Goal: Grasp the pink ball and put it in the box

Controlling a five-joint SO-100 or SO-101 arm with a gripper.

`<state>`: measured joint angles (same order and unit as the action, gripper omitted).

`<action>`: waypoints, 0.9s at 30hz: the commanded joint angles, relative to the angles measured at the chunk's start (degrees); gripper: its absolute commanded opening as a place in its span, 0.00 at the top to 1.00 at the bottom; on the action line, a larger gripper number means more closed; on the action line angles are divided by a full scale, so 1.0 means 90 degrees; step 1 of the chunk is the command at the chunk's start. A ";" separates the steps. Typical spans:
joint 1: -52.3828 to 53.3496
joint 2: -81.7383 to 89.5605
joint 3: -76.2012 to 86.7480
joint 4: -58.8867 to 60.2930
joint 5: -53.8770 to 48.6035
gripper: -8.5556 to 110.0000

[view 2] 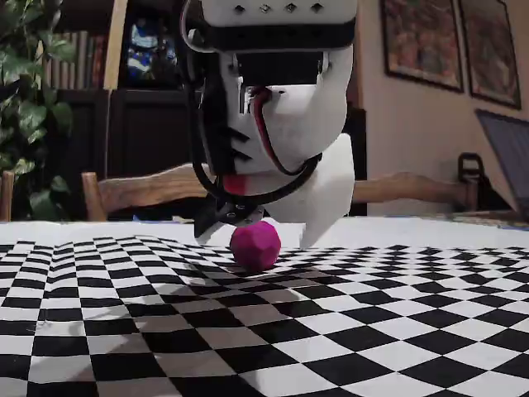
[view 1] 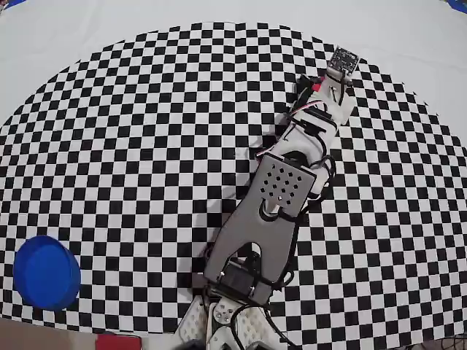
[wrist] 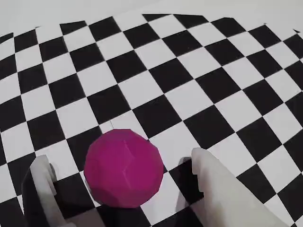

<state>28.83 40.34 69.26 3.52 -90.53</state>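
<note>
My gripper (wrist: 120, 189) stood spread wide, a finger (wrist: 40, 189) on each side of the pink ball (wrist: 124, 169) — neither one touching it in the wrist view. The ball sat on the checkered cloth (view 2: 331, 306), low between the fingertips in the fixed view (view 2: 254, 245). The blue box (view 1: 46, 273) lay well apart — at the cloth's lower left edge in the overhead view, far from my arm (view 1: 273, 211).

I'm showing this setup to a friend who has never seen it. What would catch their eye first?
Probably the pink ball, vivid against the checkered cloth, sitting between the open gripper's white fingers in the wrist view. Next, the blue box at the lower left of the overhead view, far from the arm.
</note>
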 commanded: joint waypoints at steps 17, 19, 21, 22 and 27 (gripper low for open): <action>-0.0020 -0.0010 -0.0420 -0.0020 -0.0049 0.93; -0.0020 -0.0010 -0.0430 -0.0020 -0.0049 0.93; -0.0020 -0.0010 -0.0439 -0.0020 -0.0049 0.93; -0.0020 -0.0010 -0.0439 -0.0020 -0.0049 0.93; -0.0010 0.0020 -0.0439 0.0010 -0.0049 0.93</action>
<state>28.83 39.64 67.85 3.52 -90.53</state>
